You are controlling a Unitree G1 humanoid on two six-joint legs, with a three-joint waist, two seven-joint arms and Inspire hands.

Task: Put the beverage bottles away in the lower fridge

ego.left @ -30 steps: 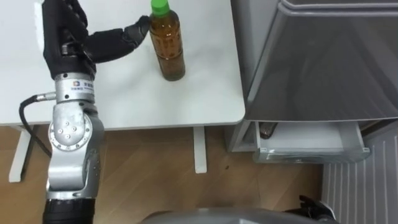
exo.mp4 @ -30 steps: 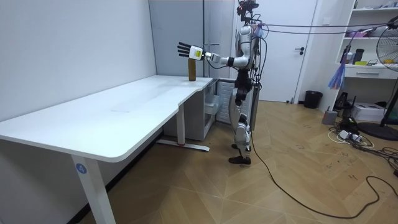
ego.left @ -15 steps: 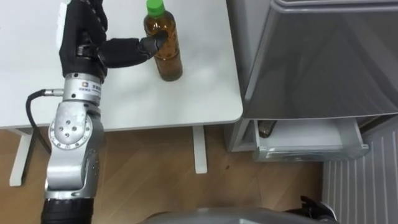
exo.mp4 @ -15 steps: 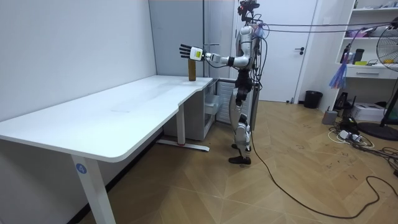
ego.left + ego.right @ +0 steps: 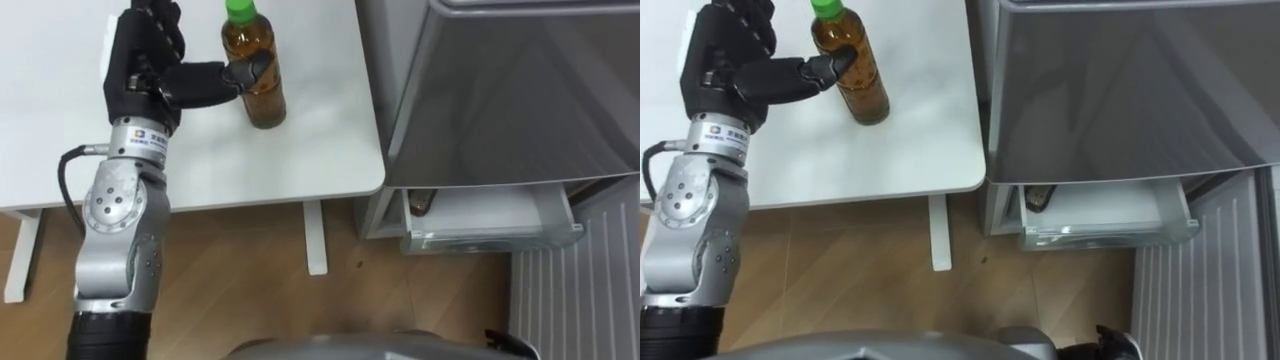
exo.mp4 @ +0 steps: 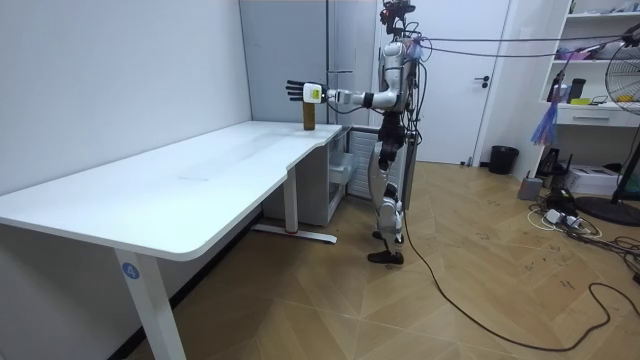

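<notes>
A bottle of brown tea with a green cap [image 5: 262,100] stands upright near the right end of the white table [image 5: 300,160]. My left hand [image 5: 140,75] is just left of it. The fingers point forward over the table and the thumb reaches right, its tip crossing in front of the bottle below the cap. The hand is open and nothing is curled round the bottle. In the room view I stand at the table's far end beside the fridge, with my left hand [image 6: 297,91] stretched out over the bottle [image 6: 309,115].
A grey fridge [image 5: 500,90] stands right of the table. Its lower drawer [image 5: 490,228] is pulled out with a white inside, and a small dark thing [image 5: 421,203] lies at its left end. Wooden floor shows below the table edge.
My left hand has moved right and closer to the bottle, and the thumb tip now overlaps it in view. The bottle has stayed upright in place. The camera has shifted slightly.
</notes>
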